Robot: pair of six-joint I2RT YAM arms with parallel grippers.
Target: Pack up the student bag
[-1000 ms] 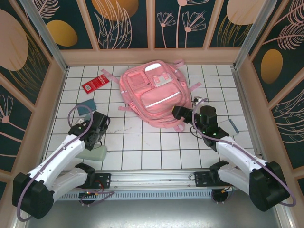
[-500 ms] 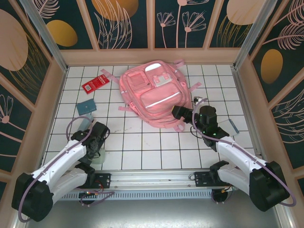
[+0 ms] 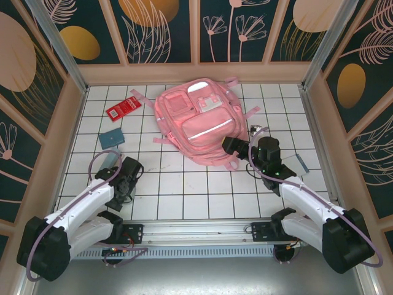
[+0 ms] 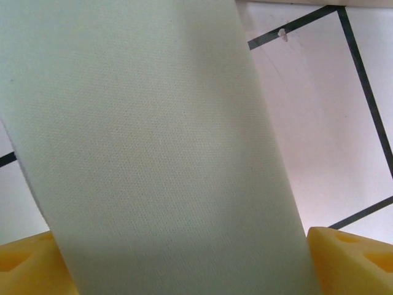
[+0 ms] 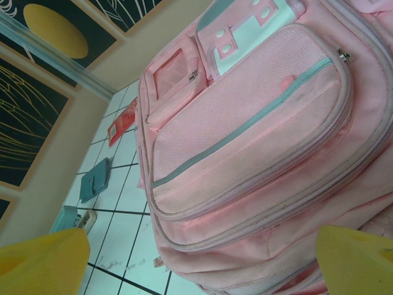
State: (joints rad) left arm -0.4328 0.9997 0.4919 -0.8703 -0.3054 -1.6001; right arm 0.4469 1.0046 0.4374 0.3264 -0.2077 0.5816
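Tiled worktop [image 3: 184, 190]: bag [image 3: 196, 126] at back, red packet [image 3: 123, 109] and blue pouch [image 3: 112, 137] leftward. Right fingers [image 5: 43, 258] gape beside bag; left fingers [image 4: 350, 258] straddle a pale slab [image 4: 153, 147], grip unclear.

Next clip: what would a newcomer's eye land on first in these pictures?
The big pink student bag dominates, lying flat toward the far middle of the tiled table. The right gripper sits open at the bag's near edge, while the left gripper straddles a pale green flat item near the left front. A red packet lies left of the bag.
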